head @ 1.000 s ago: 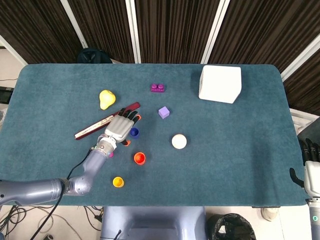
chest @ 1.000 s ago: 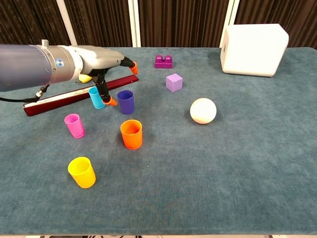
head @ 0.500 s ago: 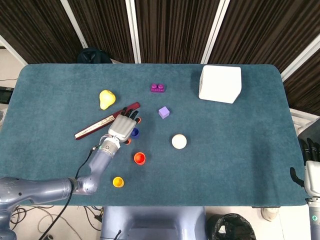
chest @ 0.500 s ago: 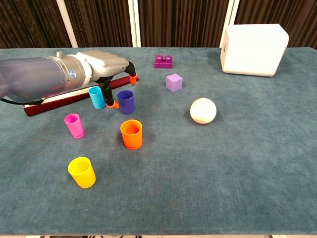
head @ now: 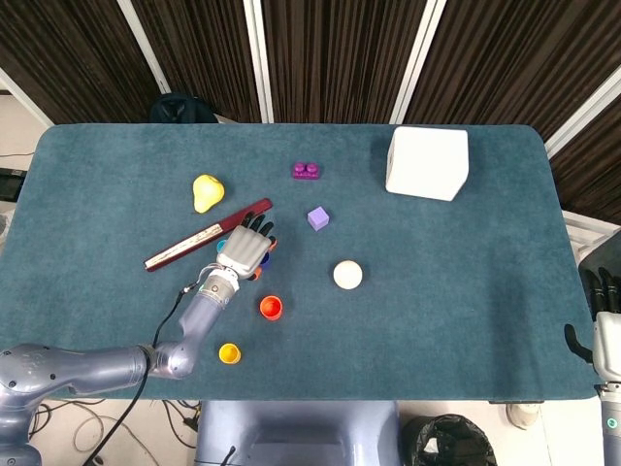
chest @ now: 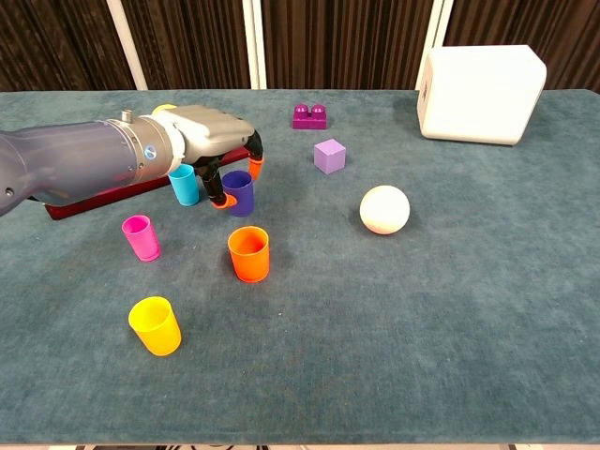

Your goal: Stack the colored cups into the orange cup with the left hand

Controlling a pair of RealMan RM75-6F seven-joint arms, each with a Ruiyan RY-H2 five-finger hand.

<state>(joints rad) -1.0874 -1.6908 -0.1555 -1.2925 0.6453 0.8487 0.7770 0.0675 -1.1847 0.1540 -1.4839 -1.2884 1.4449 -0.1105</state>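
Left to right on the napped teal cloth, upright with mouths upward, stand the pink cup, smooth yellow plastic cup point(chest: 156, 325), cyan cup point(chest: 185, 185), purple cup point(chest: 238, 192) and orange cup point(chest: 248, 253). The purple cup is straddled by the left hand point(chest: 214, 141), fingers apart.

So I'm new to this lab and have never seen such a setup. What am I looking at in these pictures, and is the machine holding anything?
It is a two-armed robot with humanlike hands, steered by a person. One picture looks down from its head, the other looks forward from its chest.

The left hand has its fingers around the purple cup, beside the blue cup; whether it grips yet is unclear. The right hand waits at the table edge.

On the teal table also stand an orange cup, pink cup and yellow cup, plus a white ball, purple cube, white box and dark red bar.
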